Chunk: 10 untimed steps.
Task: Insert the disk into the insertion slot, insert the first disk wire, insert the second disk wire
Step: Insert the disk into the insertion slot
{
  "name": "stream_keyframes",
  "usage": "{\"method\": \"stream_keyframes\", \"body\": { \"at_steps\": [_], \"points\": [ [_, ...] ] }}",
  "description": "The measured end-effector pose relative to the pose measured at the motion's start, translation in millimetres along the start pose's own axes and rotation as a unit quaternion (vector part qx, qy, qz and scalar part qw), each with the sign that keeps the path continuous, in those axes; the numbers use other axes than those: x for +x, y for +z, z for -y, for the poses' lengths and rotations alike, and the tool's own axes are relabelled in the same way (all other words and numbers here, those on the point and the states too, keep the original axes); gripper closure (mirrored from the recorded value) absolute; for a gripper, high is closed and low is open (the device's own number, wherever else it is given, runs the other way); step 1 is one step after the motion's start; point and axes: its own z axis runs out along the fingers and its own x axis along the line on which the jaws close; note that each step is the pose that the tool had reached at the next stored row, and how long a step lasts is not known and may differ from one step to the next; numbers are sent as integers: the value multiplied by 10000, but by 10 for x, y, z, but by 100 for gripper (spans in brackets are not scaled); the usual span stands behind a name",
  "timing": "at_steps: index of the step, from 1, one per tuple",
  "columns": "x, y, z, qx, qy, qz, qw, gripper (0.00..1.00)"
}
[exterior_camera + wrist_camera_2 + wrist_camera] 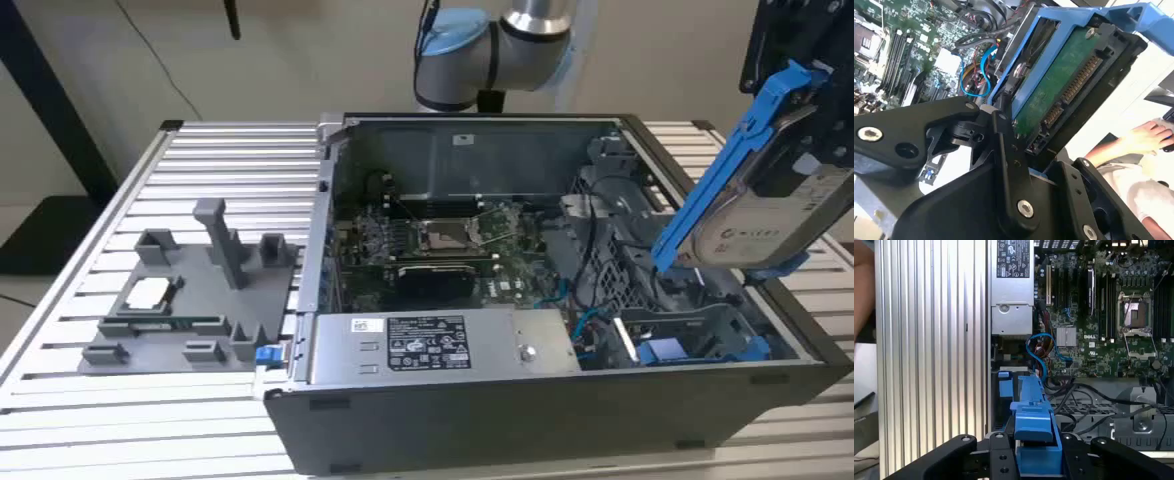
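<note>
The disk [781, 200], a silver drive with a white label in a blue carrier frame, hangs tilted above the open case's corner at the exterior view's right. My gripper [801, 90] is shut on its upper end. In the second wrist view the disk [1064, 85] shows its green circuit board and connectors, with the gripper [1019, 150] clamping the carrier. In the first wrist view the blue carrier [1034, 425] sits between the black fingers [999, 460]. Below the disk lies the insertion slot [694, 325], a grey bay with a blue piece inside. Blue wires [587, 325] curl loose beside the bay.
The grey labelled power-supply box [427, 345] runs along the case's near wall, with the motherboard [454, 240] behind it. A grey fixture [187, 290] with small parts stands on the slatted table [214, 170] at the exterior view's left. A person's hand [1149, 137] rests off the table.
</note>
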Motion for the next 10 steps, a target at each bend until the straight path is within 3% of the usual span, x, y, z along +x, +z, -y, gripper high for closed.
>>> {"method": "stream_keyframes", "body": {
  "at_steps": [10],
  "points": [
    [0, 5, 0, 0, 0, 0, 10000, 67]
  ]
}}
